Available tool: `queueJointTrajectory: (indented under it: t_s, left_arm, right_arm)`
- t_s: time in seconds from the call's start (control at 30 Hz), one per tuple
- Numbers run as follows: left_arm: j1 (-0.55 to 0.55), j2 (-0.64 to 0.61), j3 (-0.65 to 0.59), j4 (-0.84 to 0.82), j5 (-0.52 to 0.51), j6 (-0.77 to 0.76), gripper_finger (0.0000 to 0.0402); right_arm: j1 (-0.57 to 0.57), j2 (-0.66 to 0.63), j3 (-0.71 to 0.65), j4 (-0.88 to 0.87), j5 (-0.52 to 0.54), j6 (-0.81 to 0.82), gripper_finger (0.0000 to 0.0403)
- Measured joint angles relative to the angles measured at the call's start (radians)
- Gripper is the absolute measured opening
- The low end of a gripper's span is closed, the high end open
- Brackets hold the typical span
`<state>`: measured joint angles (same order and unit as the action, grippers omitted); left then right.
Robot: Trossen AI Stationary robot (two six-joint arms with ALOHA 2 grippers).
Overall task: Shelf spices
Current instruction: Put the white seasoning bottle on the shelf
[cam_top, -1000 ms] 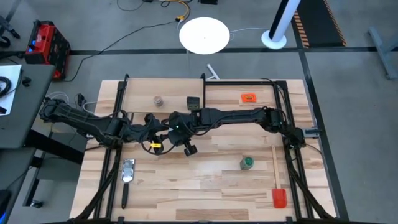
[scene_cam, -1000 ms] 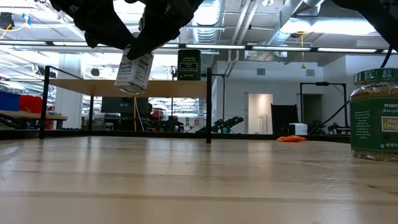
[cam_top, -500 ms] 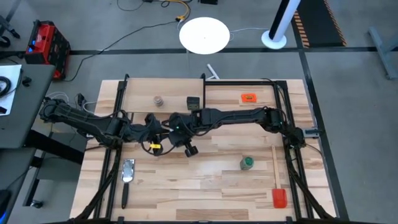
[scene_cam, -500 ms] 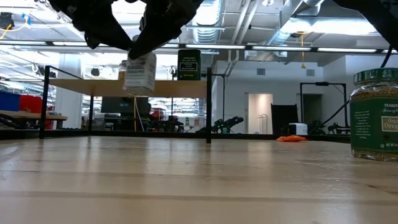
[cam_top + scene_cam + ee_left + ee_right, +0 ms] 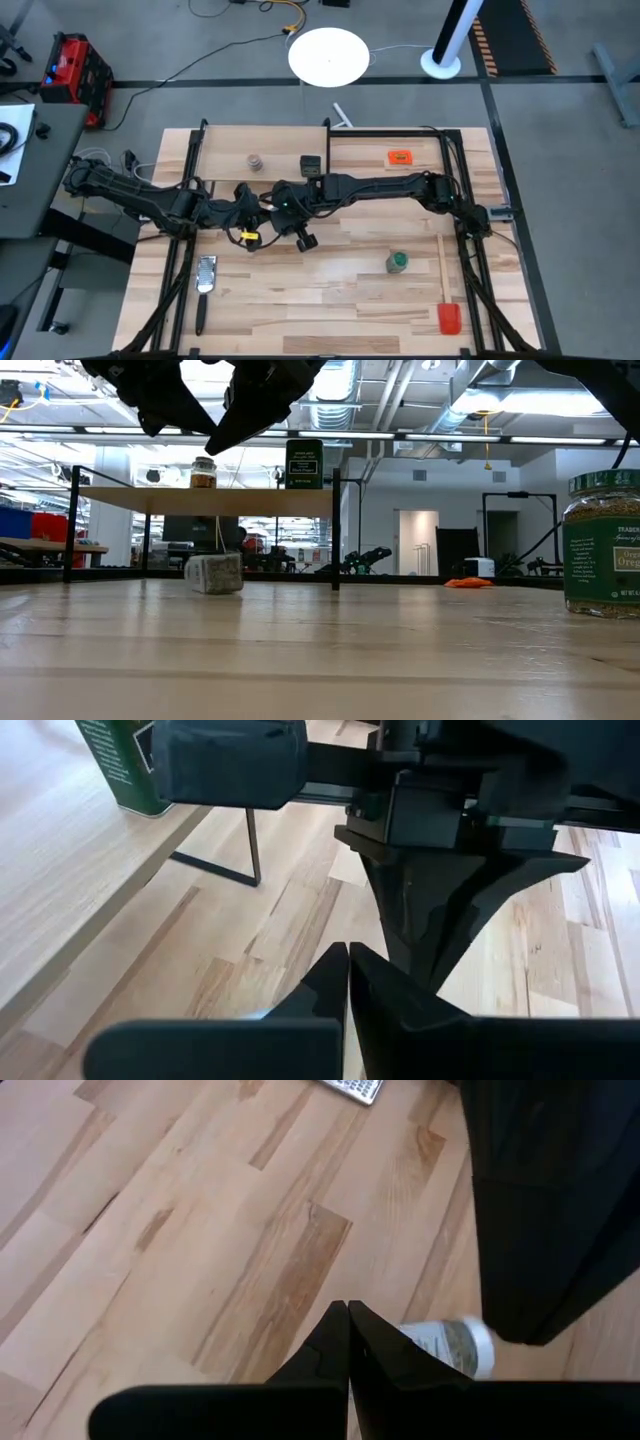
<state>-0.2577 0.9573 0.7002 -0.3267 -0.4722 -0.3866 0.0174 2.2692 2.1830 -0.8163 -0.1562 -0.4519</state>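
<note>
The clear jar with white lid (image 5: 214, 573) lies on its side on the light-wood table (image 5: 320, 650), left of centre in the low view, in front of the light-wood shelf with thin black frame (image 5: 140, 501). The left gripper (image 5: 347, 982) and right gripper (image 5: 347, 1342) hover mid-table, both pinched shut on nothing. Risk: the jar could roll (it is round). Bare table lies toward the frame's bottom.

Grey floor (image 5: 560, 150) with cables, round white disc (image 5: 329, 55).
</note>
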Motion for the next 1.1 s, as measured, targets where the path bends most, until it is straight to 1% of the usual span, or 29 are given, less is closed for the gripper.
queueJointTrajectory:
  t_s: [0.13, 0.23, 0.3, 0.47, 0.53, 0.57, 0.7, 0.83, 0.9, 1.0, 1.1]
  left_arm:
    - [0.000, 0.000, -0.001, -0.029, 0.019, -0.013, 0.0004]
    - [0.000, 0.000, -0.002, -0.091, 0.019, -0.053, 0.0004]
    - [0.000, 0.000, -0.002, -0.151, 0.005, -0.100, 0.0004]
    - [0.000, 0.012, -0.002, -0.351, -0.051, -0.272, 0.0004]
    - [0.000, 0.019, -0.008, -0.416, -0.057, -0.327, 0.0004]
    - [0.000, 0.025, -0.016, -0.422, -0.058, -0.344, 0.0004]
    - [0.000, 0.049, -0.063, -0.419, -0.057, -0.375, 0.0004]
    - [0.000, 0.079, -0.109, -0.417, -0.058, -0.418, 0.0005]
    - [0.000, 0.095, -0.129, -0.407, -0.071, -0.436, 0.0005]
    - [0.000, 0.119, -0.165, -0.349, -0.081, -0.448, 0.0005]
    - [0.000, 0.142, -0.201, -0.246, -0.089, -0.436, 0.0005]
  right_arm:
    - [0.000, 0.000, 0.000, -0.076, 0.000, 0.011, 0.0004]
    - [-0.008, 0.000, 0.000, -0.154, 0.001, 0.028, 0.0004]
    - [-0.016, 0.006, 0.000, -0.176, 0.008, 0.041, 0.0004]
    - [-0.032, 0.031, 0.000, -0.170, 0.102, 0.054, 0.0004]
    - [-0.039, 0.041, 0.000, -0.172, 0.139, 0.054, 0.0004]
    - [-0.039, 0.048, 0.000, -0.175, 0.158, 0.054, 0.0004]
    - [-0.045, 0.097, 0.000, -0.162, 0.175, 0.036, 0.0004]
    - [-0.048, 0.137, -0.002, -0.149, 0.254, 0.030, 0.0003]
    - [-0.051, 0.149, 0.000, -0.116, 0.263, 0.024, 0.0003]
    - [-0.053, 0.160, 0.000, -0.096, 0.263, 0.021, 0.0003]
    - [-0.053, 0.169, 0.000, -0.061, 0.264, 0.013, 0.0002]
